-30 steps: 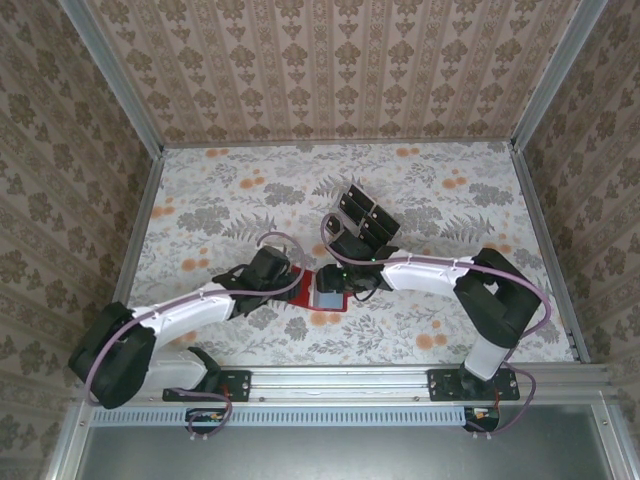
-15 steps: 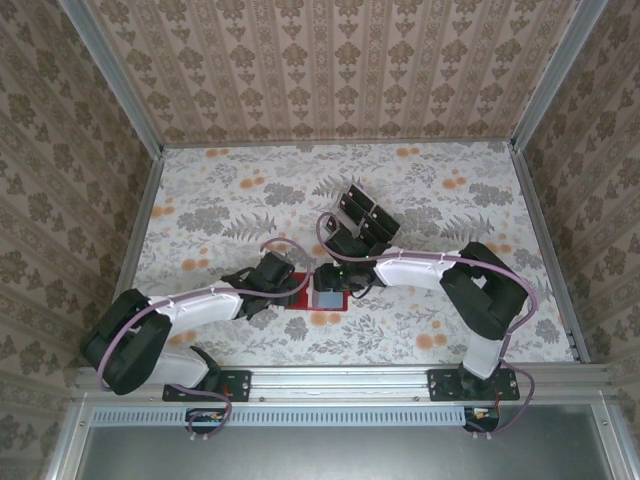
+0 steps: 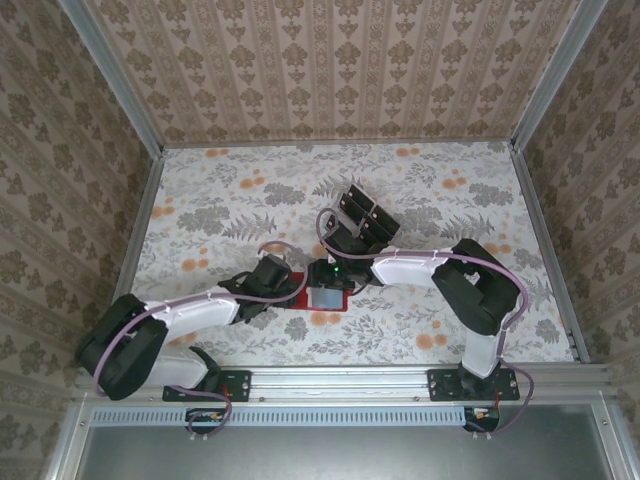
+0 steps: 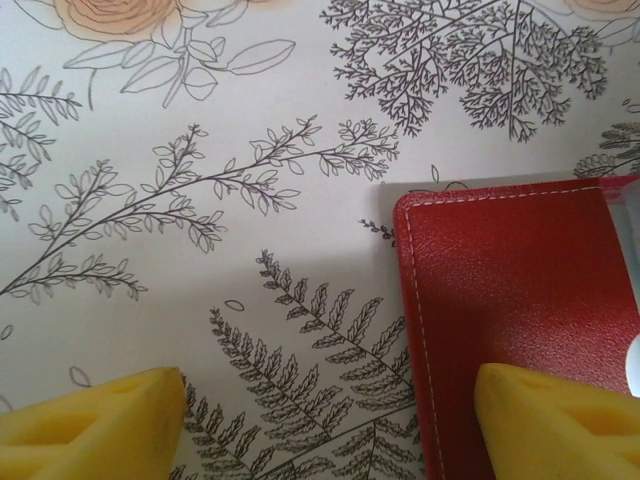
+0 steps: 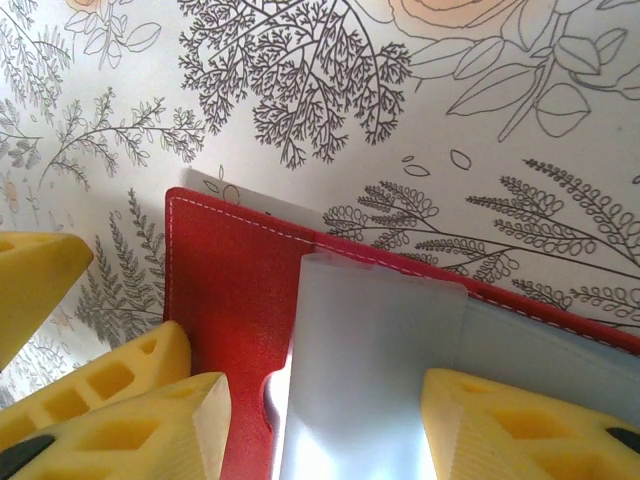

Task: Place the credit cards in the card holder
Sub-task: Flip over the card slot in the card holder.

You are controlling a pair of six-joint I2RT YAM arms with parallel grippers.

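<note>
The red card holder (image 3: 304,296) lies open on the floral table, its greyish inner sleeve (image 3: 326,297) facing up. My left gripper (image 3: 287,291) is open at the holder's left side. One yellow finger (image 4: 565,420) rests on the red flap (image 4: 510,290) and the other finger (image 4: 90,425) is on the table. My right gripper (image 3: 327,281) is open above the holder, and its fingers (image 5: 520,425) straddle the pale sleeve (image 5: 370,370) without pinching it. Several black credit cards (image 3: 362,210) sit together farther back, behind the right gripper.
Patterned walls and metal rails enclose the table on three sides. In the right wrist view the left gripper's yellow fingers (image 5: 105,385) sit close beside my right gripper (image 5: 330,430). Bare floral table (image 3: 220,210) stretches to the back left.
Both arms have shifted a little; the right arm's elbow swung left and its gripper came nearer over the holder. The left gripper's jaws opened slightly.
</note>
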